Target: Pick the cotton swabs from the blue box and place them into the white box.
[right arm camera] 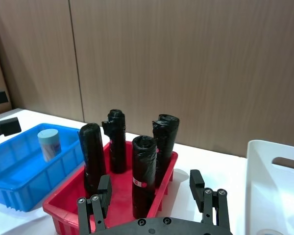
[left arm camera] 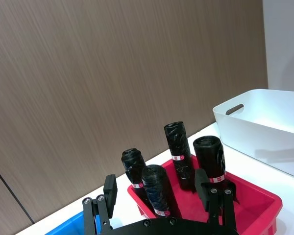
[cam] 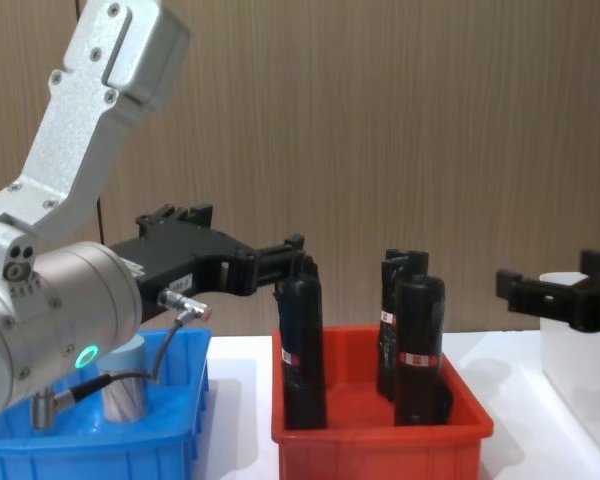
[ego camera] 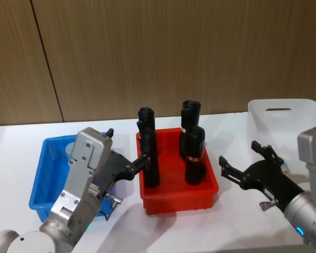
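- The blue box (ego camera: 42, 174), at nine o'clock of the red bin (ego camera: 179, 203), holds one jar of cotton swabs (right arm camera: 49, 144).
- The left end effector (ego camera: 127, 146) hovers spread and empty over the blue box's three o'clock edge.
- The red bin holds four upright black cylinders (ego camera: 195, 155).
- The right end effector (ego camera: 241, 154), spread and empty, hangs between the red bin and the white box (ego camera: 305, 118).

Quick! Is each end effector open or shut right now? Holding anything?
Left end effector: open, holding nothing.
Right end effector: open, holding nothing.
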### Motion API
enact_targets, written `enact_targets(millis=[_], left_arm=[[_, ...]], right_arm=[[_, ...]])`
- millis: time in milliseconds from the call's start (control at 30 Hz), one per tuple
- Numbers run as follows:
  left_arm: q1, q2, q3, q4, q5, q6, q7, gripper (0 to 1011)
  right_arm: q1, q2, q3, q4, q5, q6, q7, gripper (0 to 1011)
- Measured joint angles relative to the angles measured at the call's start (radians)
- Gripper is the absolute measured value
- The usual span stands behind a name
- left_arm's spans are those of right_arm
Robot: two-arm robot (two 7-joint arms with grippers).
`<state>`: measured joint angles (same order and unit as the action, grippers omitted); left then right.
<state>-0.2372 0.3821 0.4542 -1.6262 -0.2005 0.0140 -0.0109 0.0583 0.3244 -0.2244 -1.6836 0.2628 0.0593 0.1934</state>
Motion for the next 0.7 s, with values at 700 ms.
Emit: enact_targets(millis=[700], left_arm=[[0.0,0.0,0.0,0.0,0.0,0.0,0.0,1004]], right_arm=[[0.236,-0.06,0.005,0.284,-0.017,0.016,0.205,1002]])
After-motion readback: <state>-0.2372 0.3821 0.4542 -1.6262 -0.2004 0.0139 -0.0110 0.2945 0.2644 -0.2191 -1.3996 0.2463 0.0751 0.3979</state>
